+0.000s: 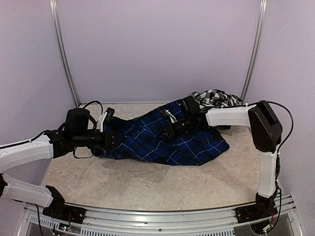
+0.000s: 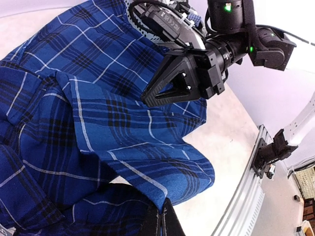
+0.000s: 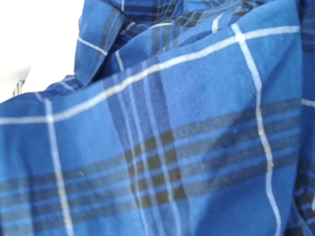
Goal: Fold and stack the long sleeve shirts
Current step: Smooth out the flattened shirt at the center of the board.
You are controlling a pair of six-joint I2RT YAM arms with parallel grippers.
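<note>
A navy blue plaid long sleeve shirt (image 1: 172,140) lies crumpled across the middle of the table. A black-and-white checked shirt (image 1: 215,97) is bunched at the back right. My left gripper (image 1: 117,140) sits at the blue shirt's left edge. In the left wrist view it (image 2: 166,219) is shut on a folded edge of the blue shirt (image 2: 88,123). My right gripper (image 1: 167,131) hovers low over the shirt's upper middle. The left wrist view shows this gripper (image 2: 147,96) side-on, so its jaws are unreadable. Blue plaid cloth (image 3: 162,147) fills the right wrist view and hides the fingers.
Pale walls and two metal posts (image 1: 64,59) (image 1: 255,49) close in the back. An aluminium rail (image 1: 162,216) runs along the near edge, with the arm bases bolted to it. A black cable (image 1: 93,104) loops near the left wrist.
</note>
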